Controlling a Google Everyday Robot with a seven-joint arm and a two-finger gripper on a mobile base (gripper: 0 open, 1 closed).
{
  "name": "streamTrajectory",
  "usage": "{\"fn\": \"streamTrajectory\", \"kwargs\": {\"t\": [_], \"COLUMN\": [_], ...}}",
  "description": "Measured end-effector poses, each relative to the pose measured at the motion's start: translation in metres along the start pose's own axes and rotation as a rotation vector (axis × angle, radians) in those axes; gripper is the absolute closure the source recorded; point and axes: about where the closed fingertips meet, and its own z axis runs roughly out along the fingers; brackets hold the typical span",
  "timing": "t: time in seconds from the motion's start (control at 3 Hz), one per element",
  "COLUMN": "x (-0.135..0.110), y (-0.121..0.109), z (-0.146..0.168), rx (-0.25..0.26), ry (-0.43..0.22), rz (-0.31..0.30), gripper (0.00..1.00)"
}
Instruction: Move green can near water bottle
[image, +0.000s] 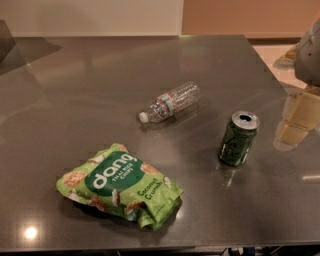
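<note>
None of the move is looking done: the green can (238, 138) is standing right of the lying water bottle (170, 102), apart; our hand (296, 119) is hovering farther right, and it is open.

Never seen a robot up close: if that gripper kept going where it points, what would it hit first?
Likely the table just right of the green can: the gripper, at the picture's right edge, seems to point down and slightly left. Depth is unclear.
</note>
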Motion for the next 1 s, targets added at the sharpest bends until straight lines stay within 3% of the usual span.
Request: {"fn": "streamTrajectory", "kwargs": {"t": [0.67,1.0], "x": [-0.002,-0.01], "y": [-0.001,-0.012], "z": [0.0,0.014], "rx": [-0.013,-0.059], "ry": [-0.012,-0.051], "rz": [-0.006,-0.006], "gripper": [0.0,0.0]}}
